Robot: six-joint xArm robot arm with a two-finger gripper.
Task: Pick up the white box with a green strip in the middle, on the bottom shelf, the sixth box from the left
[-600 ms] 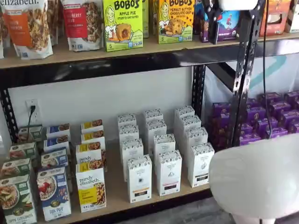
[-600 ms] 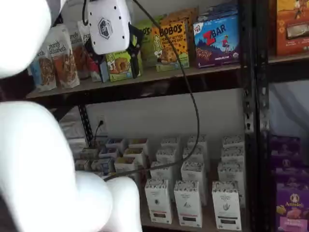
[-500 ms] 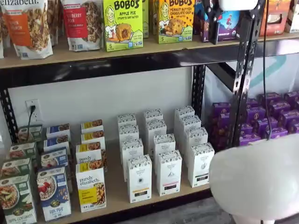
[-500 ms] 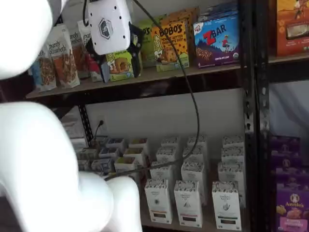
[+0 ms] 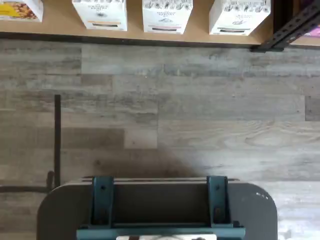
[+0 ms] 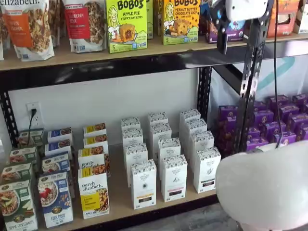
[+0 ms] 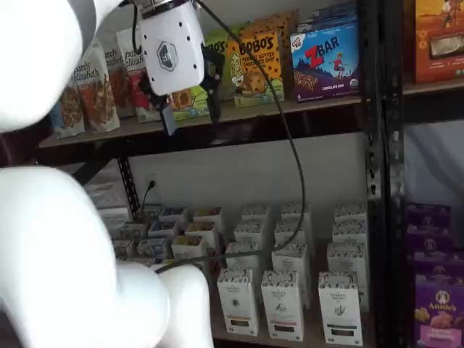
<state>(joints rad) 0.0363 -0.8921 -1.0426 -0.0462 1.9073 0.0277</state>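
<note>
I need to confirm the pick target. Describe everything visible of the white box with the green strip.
The white box is a tall, narrow carton, apparently cardboard, with a dark speckled band around its top, a small emblem and a short dark strip low on its front. It stands upright at the front of the bottom shelf, heading the rightmost white row, untouched.
</note>
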